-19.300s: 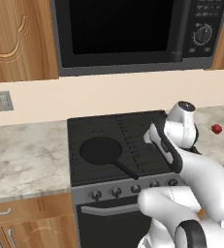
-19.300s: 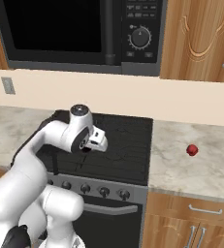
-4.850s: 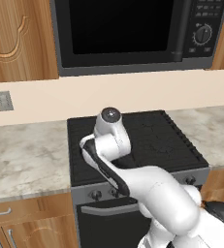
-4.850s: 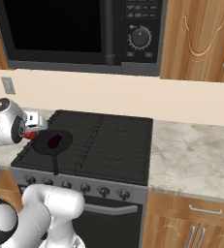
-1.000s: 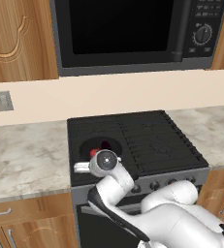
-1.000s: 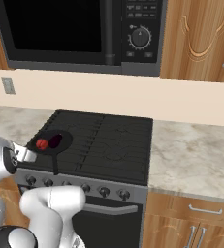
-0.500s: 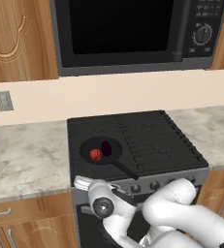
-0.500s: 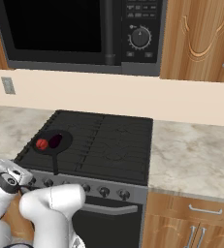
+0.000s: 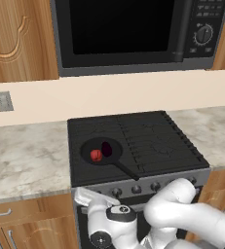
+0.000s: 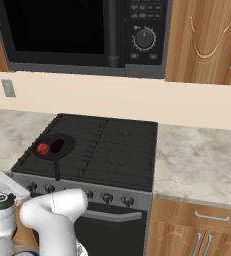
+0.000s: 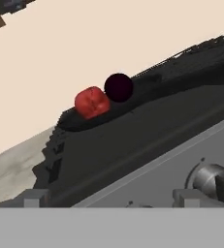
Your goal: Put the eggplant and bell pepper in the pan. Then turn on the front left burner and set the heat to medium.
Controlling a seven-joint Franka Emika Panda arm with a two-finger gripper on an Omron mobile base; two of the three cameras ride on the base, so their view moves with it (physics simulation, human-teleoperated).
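Pincer point(image 11: 108, 206): its two light grey finger tips stand far apart at the bottom of the hand view, spread wide with nothing between them. They face the stove's front panel, near a silver knob point(image 11: 208, 180) at the right of that view.

Arm pose: the white arm is folded low in front of the range. In the left base view the hand point(image 9: 102, 221) sits below the row of control knobs point(image 9: 136, 188), level with the oven front, with the elbow link curving off to the right. In the right base view the hand point(image 10: 2, 197) lies at the lower left, beside the stove's front left corner.

Task items: the pan point(image 9: 109, 158) rests on the front left burner point(image 9: 87, 165) of the dark cooktop, its long handle pointing toward the front edge. The bell pepper point(image 9: 96, 155) and the eggplant point(image 9: 106, 149) both lie inside the pan, just beside each other, the pepper to the left. The hand view shows the same pair from a low angle, red piece point(image 11: 91, 102) and dark lump point(image 11: 119, 87) touching or nearly so above the pan's rim.

Surroundings: a black microwave point(image 9: 133, 34) hangs above the stove; marbled counter point(image 9: 26, 155) lies on both sides.
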